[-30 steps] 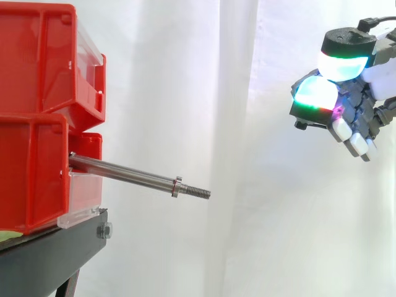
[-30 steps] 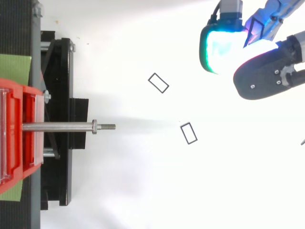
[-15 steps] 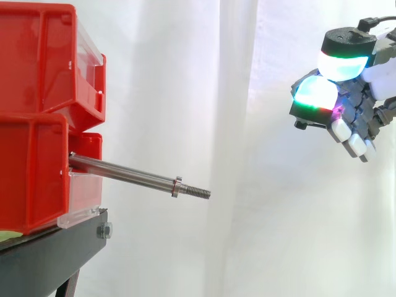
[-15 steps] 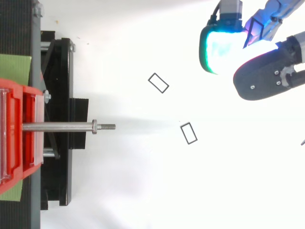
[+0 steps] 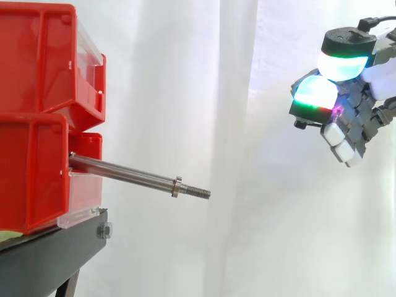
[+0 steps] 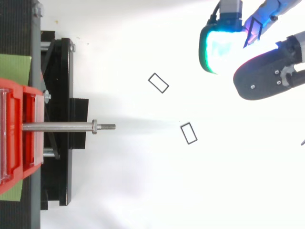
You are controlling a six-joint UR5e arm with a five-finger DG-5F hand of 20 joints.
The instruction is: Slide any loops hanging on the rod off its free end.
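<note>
The steel rod (image 5: 124, 173) sticks out to the right from the lower red bin and ends in a collar and a bare threaded tip (image 5: 198, 192). Nothing hangs on it. In the top view the rod (image 6: 57, 127) is bare too, and two small dark rectangular loops (image 6: 158, 82) (image 6: 188, 133) lie on the white floor beyond its tip. My hand (image 5: 352, 117) hovers high at the right, well clear of the rod, its fingers loosely bent with a dark loop in them. From above, the hand (image 6: 267, 78) is at the upper right.
Two stacked red bins (image 5: 37, 62) stand on a black stand (image 5: 49, 260) at the left. A white curtain hangs behind. Open space lies between the rod's tip and my hand.
The lower fingers of my hand have drawn in slightly. The rod and the two loops on the floor have not moved.
</note>
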